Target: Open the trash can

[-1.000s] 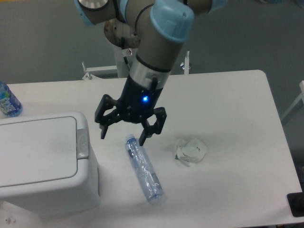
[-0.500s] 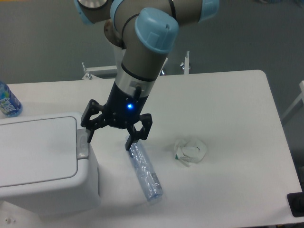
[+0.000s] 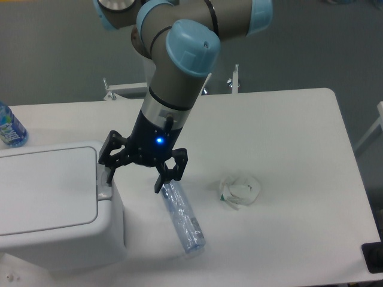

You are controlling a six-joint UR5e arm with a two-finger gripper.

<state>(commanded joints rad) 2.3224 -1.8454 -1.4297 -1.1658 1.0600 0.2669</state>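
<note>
The trash can point(image 3: 51, 203) is a large white boxy bin at the lower left, with its flat lid closed. Its grey latch tab point(image 3: 105, 185) runs along the lid's right edge. My gripper point(image 3: 136, 177) is open and empty, pointing down. Its left finger point(image 3: 109, 173) hangs right over the upper part of the latch tab, at or just above it. Its right finger point(image 3: 162, 179) is off the bin, over the table by the top of a bottle.
A clear plastic bottle point(image 3: 181, 216) lies on the white table point(image 3: 287, 137) just right of the bin. A crumpled paper ball point(image 3: 238, 189) sits further right. A blue-labelled water bottle point(image 3: 9, 127) stands at the far left edge.
My open gripper has moved left and slightly down, from over the lying bottle to the bin's right edge, so its left finger now stands over the latch tab.
</note>
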